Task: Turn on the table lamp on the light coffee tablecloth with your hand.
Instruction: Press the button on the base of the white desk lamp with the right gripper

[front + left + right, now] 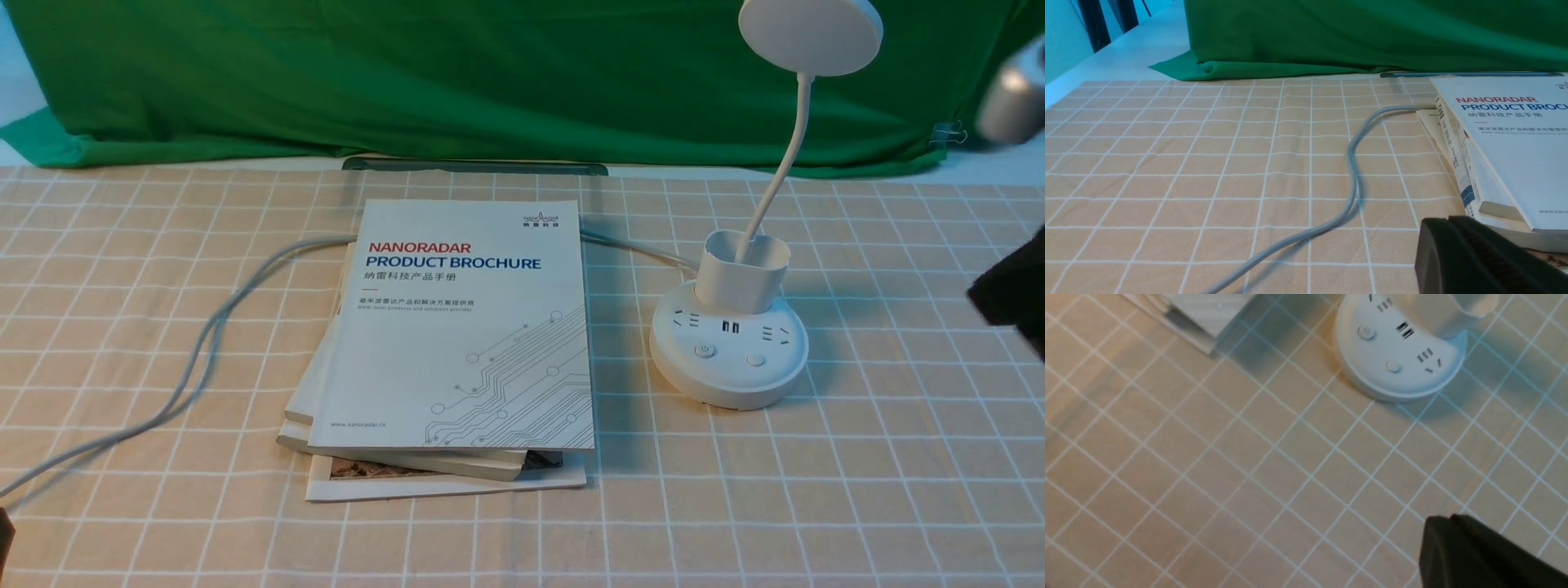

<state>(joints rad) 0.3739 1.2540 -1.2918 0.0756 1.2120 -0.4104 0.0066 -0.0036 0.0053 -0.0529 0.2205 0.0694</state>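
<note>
The white table lamp [729, 351] stands at the right on the light coffee tablecloth [857, 490], its disc head [810, 33] raised on a thin neck and unlit. Two round buttons [704, 351] sit on the front of its puck base. My right hand shows only as a blurred dark shape [1011, 294] at the right edge, apart from the lamp. In the right wrist view the right gripper [1450, 517] is shut and empty above bare cloth, with the lamp base [1400, 355] well ahead of it. My left gripper [1447, 219] is shut and empty, low beside the books.
A stack of books [457, 343] topped by a white brochure lies mid-table, left of the lamp. A grey cable [196, 351] runs from behind the books to the front left. The green backdrop cloth [490, 73] hangs along the back.
</note>
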